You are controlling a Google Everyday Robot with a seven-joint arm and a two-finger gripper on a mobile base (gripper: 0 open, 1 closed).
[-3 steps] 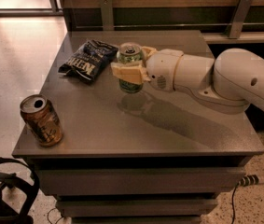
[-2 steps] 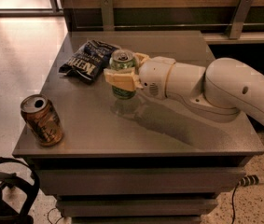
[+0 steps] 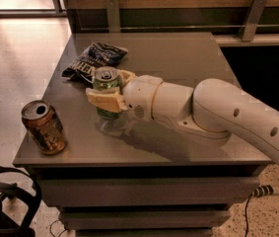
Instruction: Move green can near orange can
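The green can (image 3: 106,84) with a silver top is upright in my gripper (image 3: 108,94), held just above the grey table (image 3: 178,58) a little left of its middle. The gripper's pale fingers (image 3: 103,100) are shut around the can's body. The white arm reaches in from the right. The orange can (image 3: 43,127) stands upright near the table's front left corner, with a hole in its silver top. It is to the left of and nearer than the green can, about a can's width and a half away.
A dark crumpled chip bag (image 3: 93,59) lies behind the green can at the back left. The table's front edge runs just below the orange can. A wall rail with metal brackets (image 3: 251,15) runs behind the table. Parts of a dark chair show at lower left.
My gripper has carried the green can leftward and toward the front of the table, closer to the orange can. The orange can and chip bag have not moved.
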